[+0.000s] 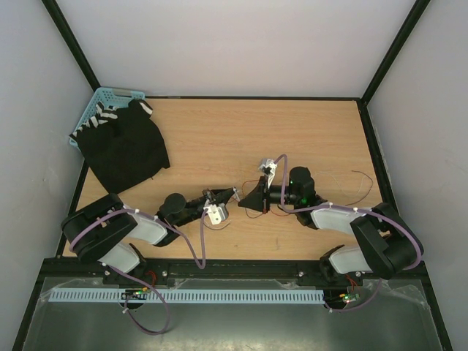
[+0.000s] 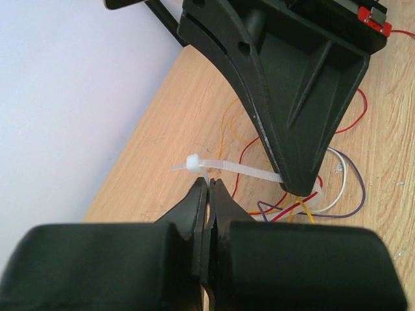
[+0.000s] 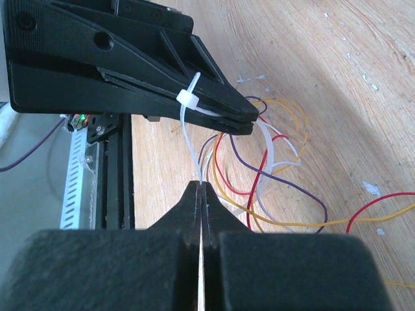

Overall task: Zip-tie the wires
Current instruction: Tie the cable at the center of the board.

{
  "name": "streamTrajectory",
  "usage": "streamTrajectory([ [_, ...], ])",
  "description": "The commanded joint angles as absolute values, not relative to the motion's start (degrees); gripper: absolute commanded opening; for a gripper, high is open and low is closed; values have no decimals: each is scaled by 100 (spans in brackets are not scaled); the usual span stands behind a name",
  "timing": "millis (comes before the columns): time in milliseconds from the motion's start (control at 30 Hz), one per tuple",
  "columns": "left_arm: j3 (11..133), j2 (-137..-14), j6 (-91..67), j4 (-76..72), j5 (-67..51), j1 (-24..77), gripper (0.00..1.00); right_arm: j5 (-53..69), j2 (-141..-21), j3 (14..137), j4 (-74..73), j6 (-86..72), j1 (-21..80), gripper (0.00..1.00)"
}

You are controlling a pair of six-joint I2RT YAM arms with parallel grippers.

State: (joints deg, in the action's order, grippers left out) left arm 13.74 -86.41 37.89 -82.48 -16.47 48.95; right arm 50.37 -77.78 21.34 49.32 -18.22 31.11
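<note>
White walls all round, a black frame, and a pale wooden table (image 1: 307, 131) under the two arms, which meet nose to nose in the middle. Everything hangs on the small square head (image 2: 192, 162) of a white zip tie (image 2: 237, 170). Far off to the back-left of that head sits a blue basket (image 1: 102, 97) with a black cloth (image 1: 124, 146) draped over it, out of the action.

Left gripper (image 2: 207, 184): fingers pressed flat together just under the head, pinching the short stub of tie that drops from it. Right gripper (image 3: 202, 189): fingers also clamped tight, nipping the strap a little way along from the head. So both arms have the tie and neither has the wires.

The wires (image 3: 264, 165) lie on the wood just beyond the head, a loose curly heap of red, yellow, purple and white strands. Whether the strap really circles all of them I cannot tell; a pale band curves in among them, but it could be the white wire.

They look feather-light and limp, with springy curls, so I'd expect them to slither out of any loop that isn't drawn snug, and pinching a single strand would only drag the tangle. The tie is the stiffer, slicker piece. Best hold, I'd say: steady the head and pull on the strap's free end
</note>
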Motion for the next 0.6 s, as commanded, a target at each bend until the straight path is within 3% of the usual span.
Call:
streamTrajectory([
  [0, 1324, -8679, 3932, -8481, -1635, 4970, 0, 5103, -7740, 2362, 4952, -1803, 3076, 0],
  [567, 1295, -8666, 4086, -8481, -1461, 5045, 0, 5115, -7846, 2625, 4537, -1853, 3012, 0],
])
